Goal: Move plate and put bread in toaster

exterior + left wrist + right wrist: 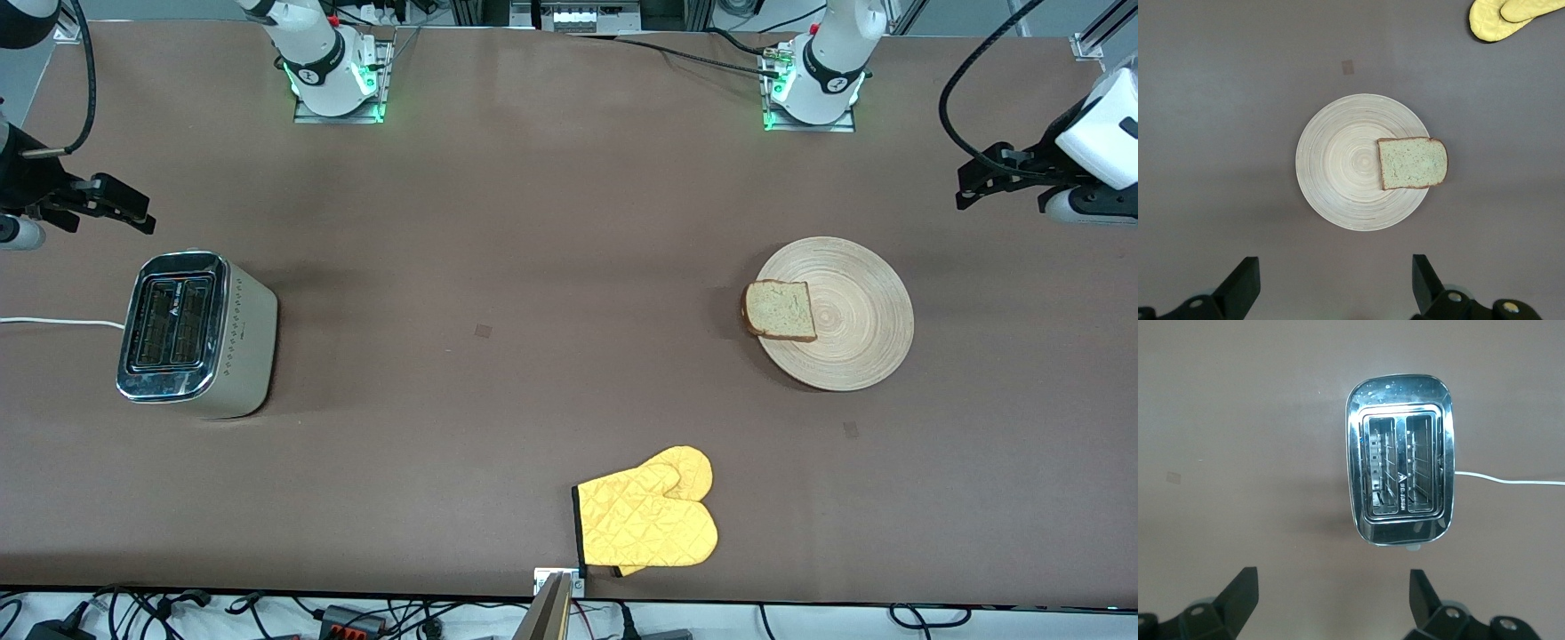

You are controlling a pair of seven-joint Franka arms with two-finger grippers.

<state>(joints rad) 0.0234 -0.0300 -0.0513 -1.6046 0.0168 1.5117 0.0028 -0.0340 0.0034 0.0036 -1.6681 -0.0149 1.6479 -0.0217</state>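
Note:
The light-wood plate (862, 302) lies toward the left arm's end of the table. The bread (781, 310) lies flat on the plate's rim, on the side toward the toaster. The chrome-topped toaster (196, 333) stands toward the right arm's end, both slots empty. My left gripper (971, 185) is open and empty, up over bare table beside the plate. Its wrist view shows the plate (1338, 167) and bread (1413, 163) ahead of the open gripper (1336, 280). My right gripper (133, 211) is open and empty over bare table beside the toaster (1399, 477). Its open gripper (1331, 597) also shows in the right wrist view.
A yellow oven mitt (649, 516) lies near the table's front edge, nearer to the front camera than the plate, and it also shows in the left wrist view (1505, 17). The toaster's white cord (53, 323) runs off toward the right arm's end of the table.

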